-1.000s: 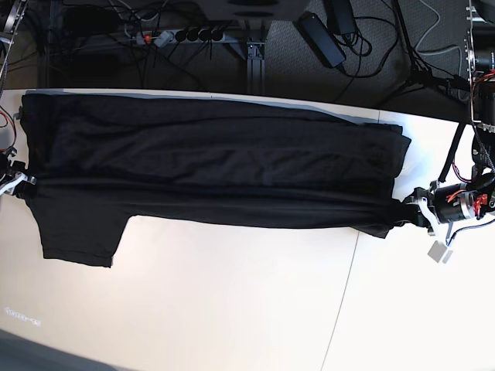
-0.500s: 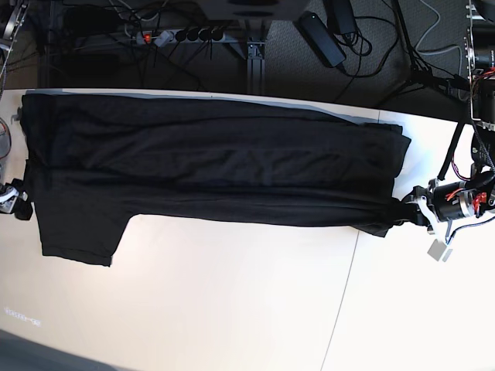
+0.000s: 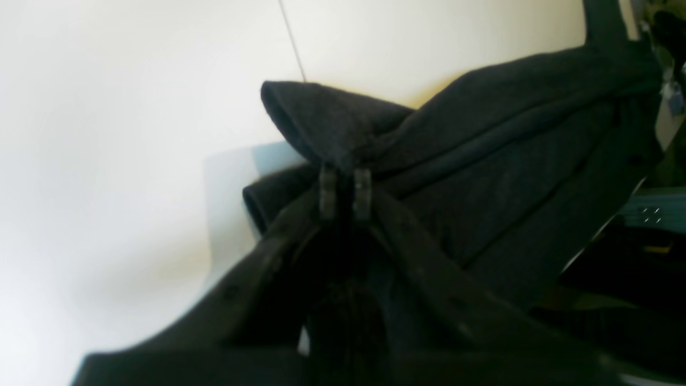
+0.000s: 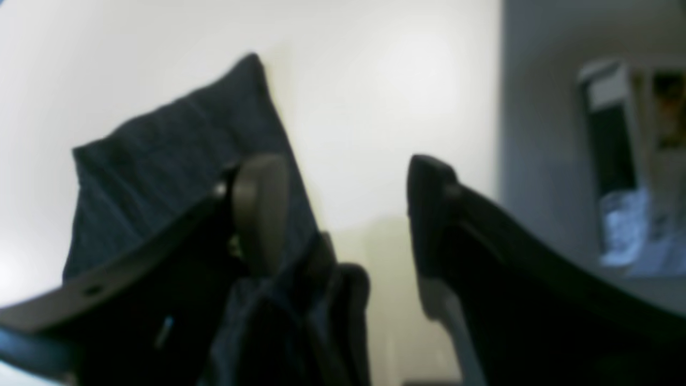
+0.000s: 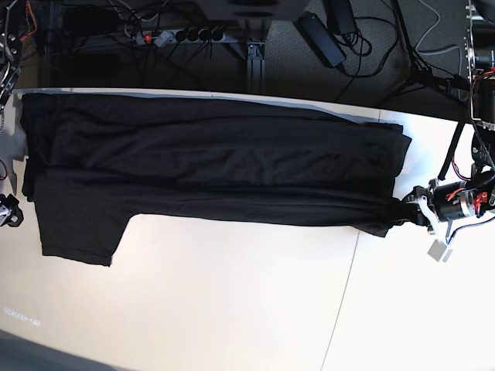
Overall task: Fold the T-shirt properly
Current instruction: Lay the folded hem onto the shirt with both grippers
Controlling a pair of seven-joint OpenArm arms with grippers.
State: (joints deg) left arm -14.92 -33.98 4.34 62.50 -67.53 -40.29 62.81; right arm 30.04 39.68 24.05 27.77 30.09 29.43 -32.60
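On the far left of the base view sits the right gripper [image 5: 8,210], just beside the edge of the T-shirt [image 5: 216,174]. In its own wrist view its two fingers stand wide apart with black cloth and pale table [image 4: 375,80] showing between them, so this claw is open and holds nothing. One finger [image 4: 260,209] lies against a flap of cloth, though the view is blurry, so I cannot say for sure that it touches. I think the claw is coming in to grab this end of the shirt.

The T-shirt lies flat across the back part of the table [image 5: 232,309], stretched long from left to right. It is folded over on itself in long bands, and one short sleeve [image 5: 81,232] sticks out toward the front at the left. The cloth is black, soft and a bit fuzzy — no picture on it shows from here.

At the right end the cloth bunches into a thin rope shape. There the left gripper [image 5: 407,210] is closed tight on the T-shirt. Its wrist view shows the two small tips [image 3: 328,193] pressed together with a soft rounded fold sticking out past them. I think it pinches this end to keep the shirt pulled straight — that helps the next fold come out neat.
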